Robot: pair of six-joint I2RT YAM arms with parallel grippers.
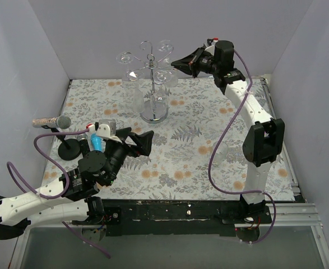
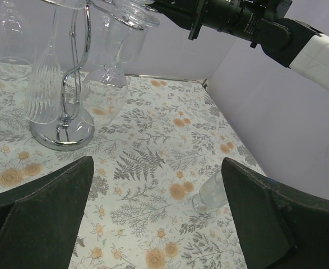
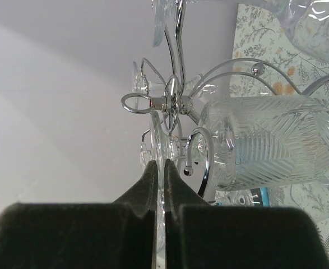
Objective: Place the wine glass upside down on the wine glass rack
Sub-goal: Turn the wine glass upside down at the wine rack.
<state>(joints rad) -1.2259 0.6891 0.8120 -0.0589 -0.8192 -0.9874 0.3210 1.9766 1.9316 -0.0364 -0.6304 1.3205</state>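
The wine glass rack (image 1: 153, 61), silver wire with a round mirrored base (image 1: 154, 115), stands at the back middle with several clear glasses hanging upside down from its curled arms. It also shows in the left wrist view (image 2: 69, 84) and in the right wrist view (image 3: 170, 103). My right gripper (image 1: 178, 63) is up at the rack's top right, shut on the thin foot of a wine glass (image 3: 160, 140). That glass's ribbed bowl (image 3: 265, 140) lies beside a curled arm. My left gripper (image 1: 139, 143) is open and empty, high over the table, its midpoint in the wrist view (image 2: 156, 224).
Another clear glass (image 1: 219, 150) lies on its side on the floral tablecloth right of centre, also in the left wrist view (image 2: 212, 193). A microphone (image 1: 58, 121) on a black round stand (image 1: 69, 150) is at the left. White walls enclose the back and sides.
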